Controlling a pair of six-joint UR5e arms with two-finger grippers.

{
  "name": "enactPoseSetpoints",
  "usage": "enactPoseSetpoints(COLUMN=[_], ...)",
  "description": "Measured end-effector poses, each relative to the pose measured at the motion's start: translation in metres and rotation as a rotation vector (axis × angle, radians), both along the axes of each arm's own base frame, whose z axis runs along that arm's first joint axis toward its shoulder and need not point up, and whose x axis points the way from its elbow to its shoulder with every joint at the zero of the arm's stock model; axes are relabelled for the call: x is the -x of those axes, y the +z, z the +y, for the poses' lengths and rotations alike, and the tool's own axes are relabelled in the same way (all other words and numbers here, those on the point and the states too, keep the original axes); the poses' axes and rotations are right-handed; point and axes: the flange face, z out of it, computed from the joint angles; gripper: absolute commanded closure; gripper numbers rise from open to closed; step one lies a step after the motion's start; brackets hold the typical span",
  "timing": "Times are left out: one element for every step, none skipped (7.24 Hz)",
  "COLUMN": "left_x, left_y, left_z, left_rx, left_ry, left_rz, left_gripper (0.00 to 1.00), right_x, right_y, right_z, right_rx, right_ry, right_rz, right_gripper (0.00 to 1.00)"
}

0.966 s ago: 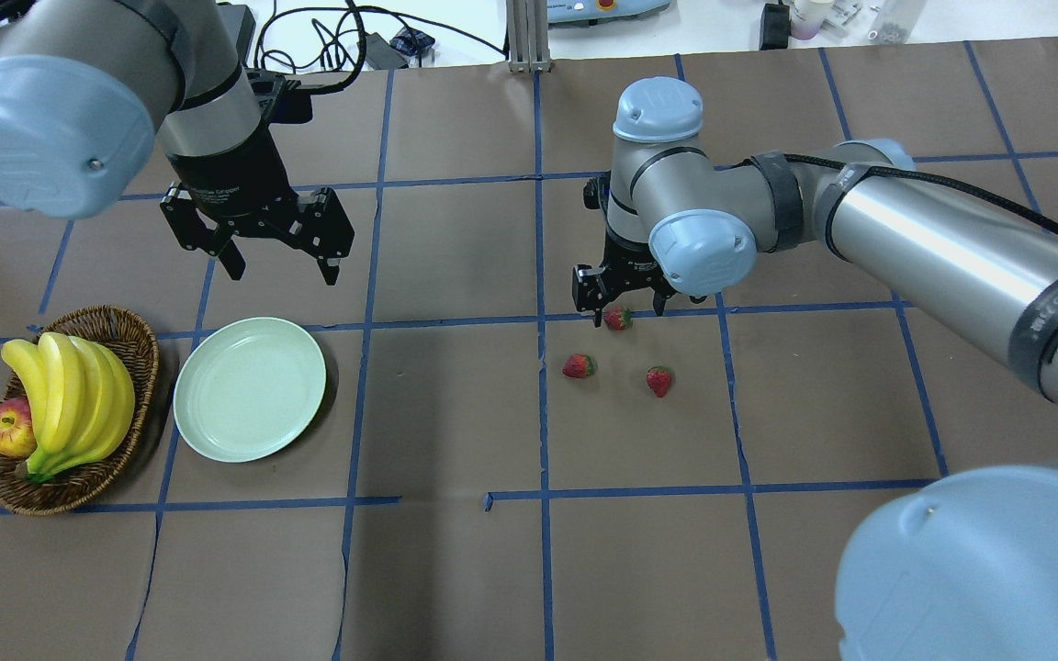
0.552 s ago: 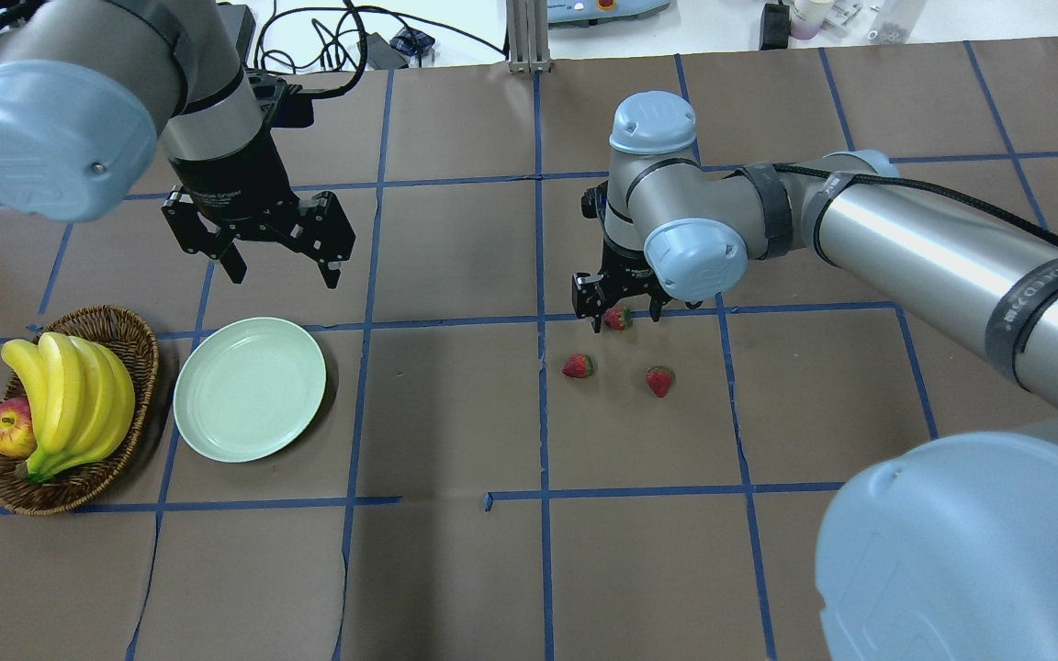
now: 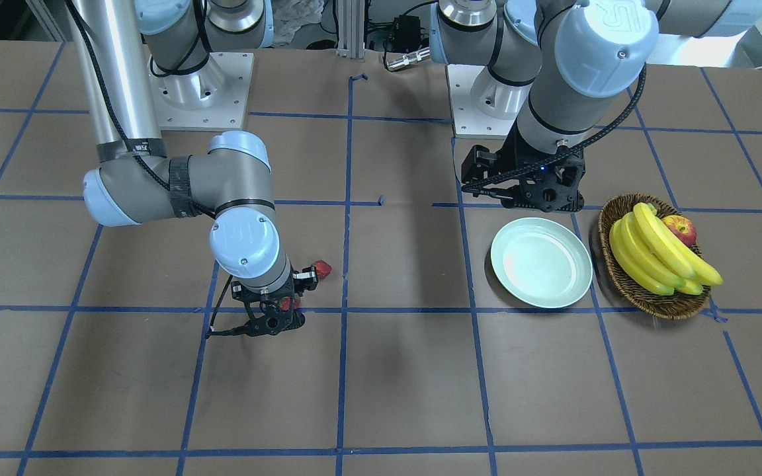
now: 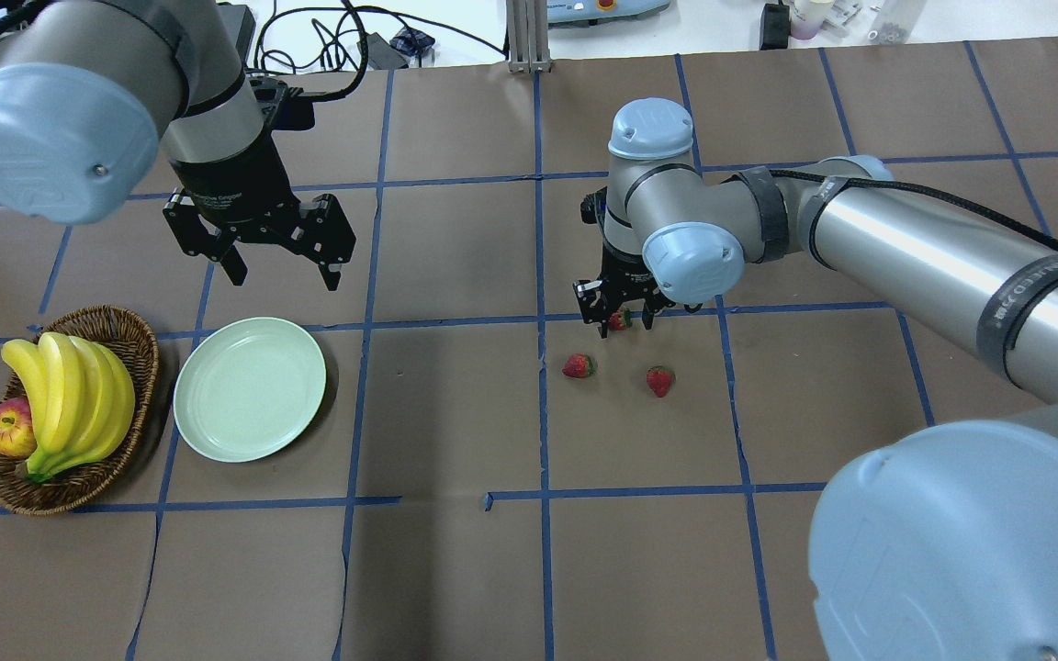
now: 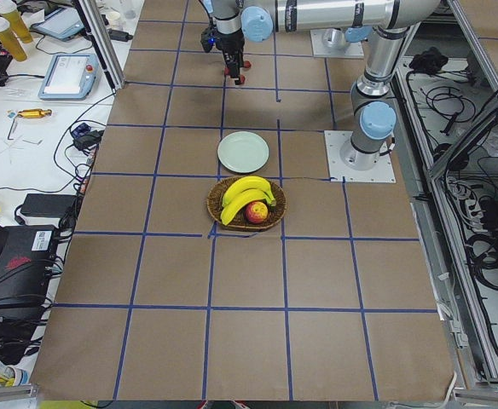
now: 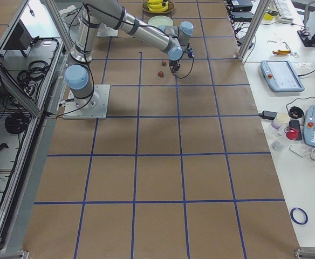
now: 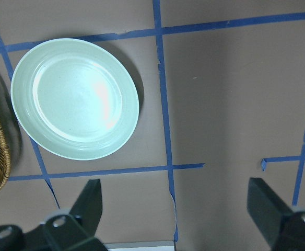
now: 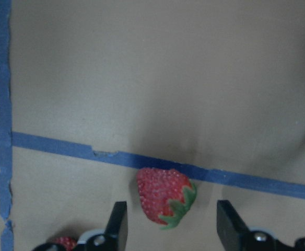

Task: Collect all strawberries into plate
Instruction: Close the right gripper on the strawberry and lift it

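Note:
Three small red strawberries lie on the brown table right of centre. My right gripper [image 4: 621, 317] stands low over the far strawberry [image 4: 619, 319], open, one finger on each side. In the right wrist view that strawberry [image 8: 163, 201] sits between the fingers with a gap on both sides. The other two strawberries [image 4: 578, 366] [image 4: 659, 380] lie free, nearer the robot. The pale green plate [image 4: 249, 388] is empty at the left. My left gripper [image 4: 276, 266] hangs open above the table just beyond the plate [image 7: 74, 99].
A wicker basket [image 4: 139, 344] with bananas [image 4: 70, 395] and an apple [image 4: 7, 428] stands just left of the plate. Blue tape lines cross the brown table. Cables and small equipment lie past the far edge.
The right gripper's fingers have drawn closer together around the far strawberry, and the right arm has shifted slightly. The left arm and the other strawberries stay put.

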Motion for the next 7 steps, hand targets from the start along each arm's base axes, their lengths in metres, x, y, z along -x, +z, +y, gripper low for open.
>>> enactPoseSetpoints(left_x=[0.0000, 0.0000, 0.0000, 0.0000, 0.0000, -0.0001, -0.0002], left_y=[0.0000, -0.0001, -0.0003, -0.0006, -0.0007, -0.0006, -0.0004], left_z=[0.0000, 0.0000, 0.0001, 0.0002, 0.0002, 0.0002, 0.0001], left_rx=[0.000, 0.000, -0.001, -0.001, -0.001, -0.001, -0.001], left_ry=[0.000, 0.000, 0.000, 0.000, 0.000, 0.001, 0.001], left_rz=[0.000, 0.000, 0.000, 0.000, 0.000, -0.001, -0.002], left_gripper=[0.00, 0.00, 0.00, 0.00, 0.00, 0.00, 0.00], right_x=[0.0000, -0.0001, -0.0002, -0.0003, -0.0004, -0.0006, -0.0006], right_y=[-0.0030, -0.0047, -0.0051, -0.0045, -0.0042, -0.0033, 0.0002], right_z=[-0.0001, -0.0006, -0.0010, -0.0016, -0.0020, -0.0025, -0.0031], right_rx=[-0.003, -0.001, 0.001, 0.005, 0.006, 0.008, 0.014], right_ry=[0.000, 0.001, 0.005, 0.012, 0.016, 0.017, 0.019], right_rz=[0.001, 0.000, -0.001, -0.003, -0.005, -0.006, -0.006], right_gripper=[0.52, 0.83, 1.00, 1.00, 1.00, 1.00, 1.00])
